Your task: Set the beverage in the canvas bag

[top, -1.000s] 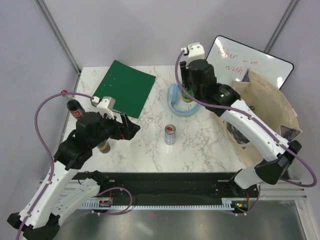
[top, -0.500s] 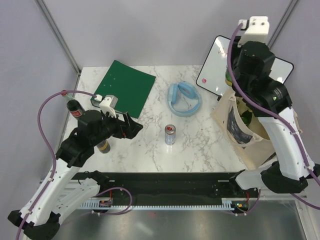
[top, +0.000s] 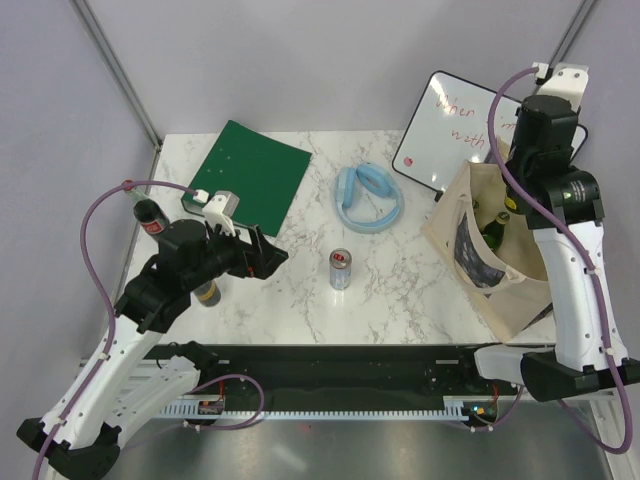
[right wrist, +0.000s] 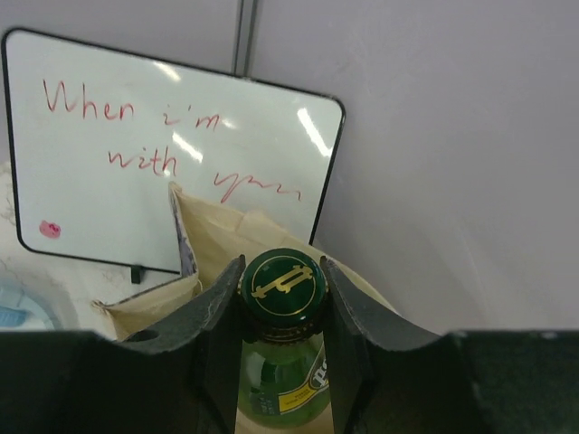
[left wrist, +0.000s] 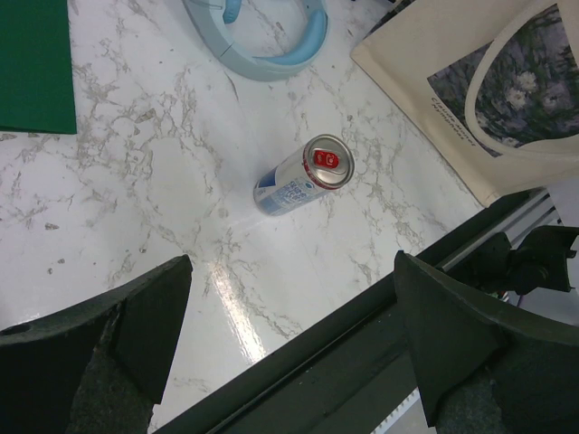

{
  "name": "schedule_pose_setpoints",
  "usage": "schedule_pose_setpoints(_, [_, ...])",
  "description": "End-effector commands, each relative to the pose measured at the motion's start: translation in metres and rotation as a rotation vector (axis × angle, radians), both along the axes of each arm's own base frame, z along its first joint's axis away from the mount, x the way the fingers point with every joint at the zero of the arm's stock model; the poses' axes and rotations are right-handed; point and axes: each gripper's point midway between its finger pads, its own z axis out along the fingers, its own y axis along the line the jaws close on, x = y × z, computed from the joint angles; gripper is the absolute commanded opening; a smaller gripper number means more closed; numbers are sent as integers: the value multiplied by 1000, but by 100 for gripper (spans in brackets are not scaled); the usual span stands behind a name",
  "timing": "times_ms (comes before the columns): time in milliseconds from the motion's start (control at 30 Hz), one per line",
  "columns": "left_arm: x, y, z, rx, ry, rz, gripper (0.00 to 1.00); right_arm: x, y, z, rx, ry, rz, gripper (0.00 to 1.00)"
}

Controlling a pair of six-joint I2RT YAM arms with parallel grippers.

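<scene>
The beverage, a green glass bottle (right wrist: pixel 280 389) with a green and gold cap, hangs upright from my right gripper (right wrist: pixel 282 287), which is shut on its cap and neck. The bottle (top: pixel 496 230) is above the open mouth of the tan canvas bag (top: pixel 520 285), whose cloth rim (right wrist: pixel 217 244) shows just behind it. The bag stands at the table's right edge with a dark printed patch on its side (left wrist: pixel 425 54). My left gripper (top: pixel 265 250) hovers open over the near left of the table, with nothing between its fingers (left wrist: pixel 154 307).
A silver can (top: pixel 341 268) with a red top (left wrist: pixel 303 176) stands mid-table. A blue ring (top: pixel 368 198) lies behind it. A green folder (top: pixel 250 175) lies at the back left. A whiteboard (top: pixel 445 135) with red writing leans behind the bag. A dark bottle (top: pixel 150 218) stands far left.
My right arm swung from the blue ring to the right with the green bottle, rose over the bag and now carries it above the bag's mouth. The left arm barely moved.
</scene>
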Motion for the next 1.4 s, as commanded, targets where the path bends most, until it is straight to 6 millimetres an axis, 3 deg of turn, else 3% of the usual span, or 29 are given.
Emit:
schedule_pose_setpoints(0, [-1, -5, 10, -32, -34, -27, 100, 7, 5, 6, 106, -147, 78, 0])
schedule_pose_setpoints(267, [-1, -5, 8, -35, -28, -24, 100, 30, -6, -4, 105, -190, 61, 0])
schedule_pose_setpoints(300, [-1, -5, 7, -34, -26, -24, 100, 34, -5, -16, 115, -174, 66, 0])
schedule_pose_setpoints(367, [0, -5, 7, -32, -26, -25, 100, 36, -5, -20, 131, -195, 75, 0])
schedule_pose_setpoints(400, [1, -6, 7, -30, -25, -25, 100, 39, -5, -35, 145, -179, 76, 0])
schedule_pose_setpoints(467, [1, -5, 7, -27, -28, -27, 100, 37, -5, -30, 158, -248, 97, 0])
schedule_pose_setpoints(500, [1, -6, 6, -25, -28, -28, 100, 38, -6, -44, 164, -239, 94, 0])
schedule_pose_setpoints(567, [1, -6, 6, -22, -29, -29, 100, 39, -8, -39, 178, -298, 104, 0])
schedule_pose_setpoints(600, [1, -6, 5, -21, -28, -29, 100, 42, -8, -49, 181, -291, 107, 0])
schedule_pose_setpoints(800, [1, -6, 6, -21, -29, -29, 100, 53, -4, -60, 212, -298, 135, 0])
schedule_pose_setpoints(1133, [1, -6, 11, -24, -41, -34, 100, 55, -22, -23, 147, -348, 97, 0])
schedule_pose_setpoints(1367, [0, -4, 15, -19, -56, -39, 100, 75, -12, -8, 166, -385, 168, 0])
